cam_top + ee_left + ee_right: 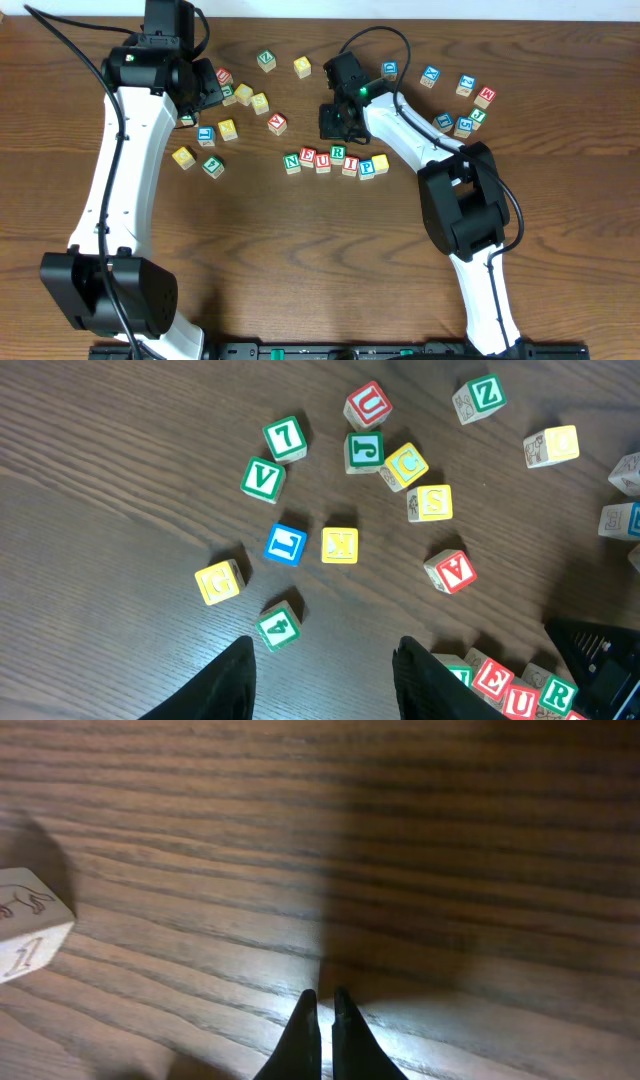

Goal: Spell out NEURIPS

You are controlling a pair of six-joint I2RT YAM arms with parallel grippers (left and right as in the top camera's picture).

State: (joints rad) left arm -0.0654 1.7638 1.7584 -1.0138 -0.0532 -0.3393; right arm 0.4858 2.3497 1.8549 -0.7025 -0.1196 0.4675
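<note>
Seen from above, a dark wooden desk (260, 260) holds the NEURIPS row (337, 160) near its middle. Seven small cubes sit side by side in a slightly wavy line, reading N, E, U, R, I, P, with a yellow-topped cube (380, 161) at the right end. The right tool (332, 125) is just behind the row, apart from it. The left tool (208, 90) is well away at the far left, over a scatter of loose cubes (228, 130). More spare cubes (466, 85) lie at the far right. In the left wrist view, the left tool (325, 680) shows as two dark fingers (235, 680) spread wide at the bottom edge, released, with only bare desk between them. Beyond them lie the loose cubes: a green 4 cube (278, 625) nearest the fingers, a blue L cube (286, 544) just beside a yellow K cube (339, 545), and a red U cube (367, 405) farther off. Part of the row, showing E, U and R, sits in the bottom right corner. In the right wrist view, the right tool (322, 1020) has its fingers clenched together to a point, gripping nothing, over partly shadowed wood grain. A pale cube (25, 935) sits at the left edge, partly cut off; I cannot tell which cube it is.
</note>
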